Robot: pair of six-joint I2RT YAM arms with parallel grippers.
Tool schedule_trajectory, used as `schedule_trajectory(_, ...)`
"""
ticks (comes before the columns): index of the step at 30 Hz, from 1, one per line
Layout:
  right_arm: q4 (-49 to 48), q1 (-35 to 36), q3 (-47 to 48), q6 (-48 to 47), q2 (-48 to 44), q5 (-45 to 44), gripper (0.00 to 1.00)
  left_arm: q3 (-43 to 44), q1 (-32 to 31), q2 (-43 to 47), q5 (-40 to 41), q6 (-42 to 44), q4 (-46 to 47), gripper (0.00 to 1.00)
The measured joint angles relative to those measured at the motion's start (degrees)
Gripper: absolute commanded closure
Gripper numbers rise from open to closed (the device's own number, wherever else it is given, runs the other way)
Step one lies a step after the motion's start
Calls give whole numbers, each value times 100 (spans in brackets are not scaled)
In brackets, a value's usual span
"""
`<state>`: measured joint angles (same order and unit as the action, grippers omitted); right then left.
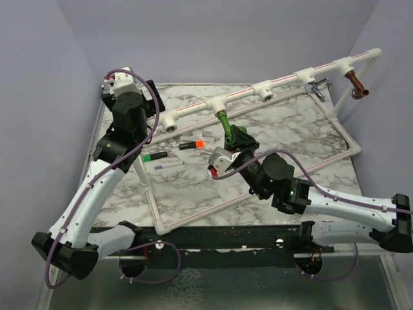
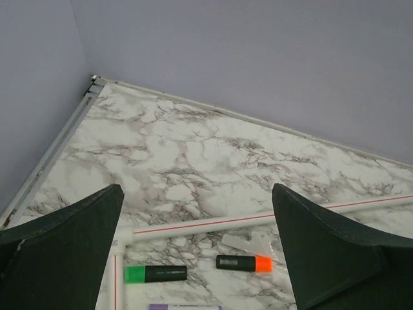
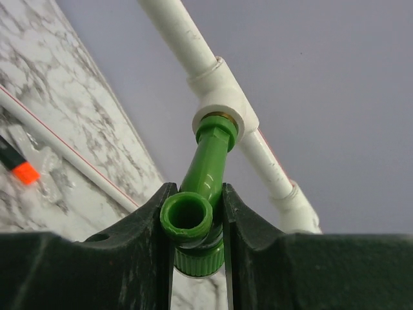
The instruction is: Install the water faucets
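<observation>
Now the right gripper (image 3: 197,197) squeezes the green faucet (image 3: 210,158), its end in the white tee (image 3: 222,97). Turn it slowly and straight. The left gripper (image 2: 197,194) gapes wide.

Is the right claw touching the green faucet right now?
Touching. In the right wrist view the right claw clamps the green faucet, both fingers flat against its sides, no gap.

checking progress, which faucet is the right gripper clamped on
The green faucet, at a tee fitting, clamped by the right gripper; the chrome faucet and copper faucet hang untouched farther right.
</observation>
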<state>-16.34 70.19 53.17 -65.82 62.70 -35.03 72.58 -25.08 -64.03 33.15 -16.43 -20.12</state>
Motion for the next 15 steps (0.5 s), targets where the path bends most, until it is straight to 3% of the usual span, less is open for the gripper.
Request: schedule_trajectory(15,-382,-2,299,4701,341,-824,99,-11,33,-17,66,13,44,1)
